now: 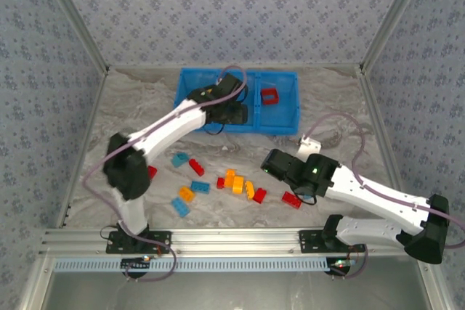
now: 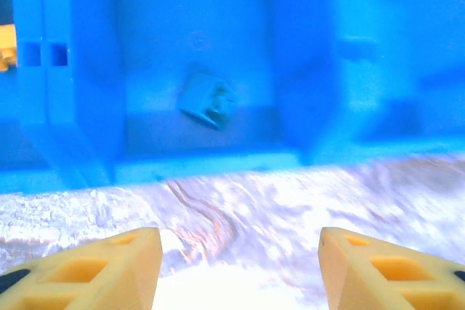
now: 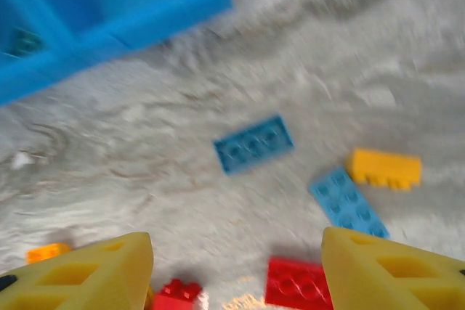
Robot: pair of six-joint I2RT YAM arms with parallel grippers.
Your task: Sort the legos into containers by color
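The blue three-compartment bin (image 1: 190,85) stands at the back of the table. A red frame piece (image 1: 269,96) lies in its right compartment, and a light blue brick (image 2: 208,103) lies in the middle one. My left gripper (image 1: 231,112) is at the bin's near wall, open and empty (image 2: 240,252). Loose legos lie mid-table: blue (image 1: 179,158), red (image 1: 196,167), orange (image 1: 229,177), yellow (image 1: 249,190), red (image 1: 291,200). My right gripper (image 1: 270,162) hovers open (image 3: 238,259) over them. Below it are a blue brick (image 3: 253,144) and a red brick (image 3: 299,283).
A small white part of the right arm shows beside the arm's cable. Patterned walls enclose the table on three sides. A yellow piece (image 2: 7,46) shows in the bin's left compartment. The bin's corner (image 3: 109,5) lies up-left of the right gripper.
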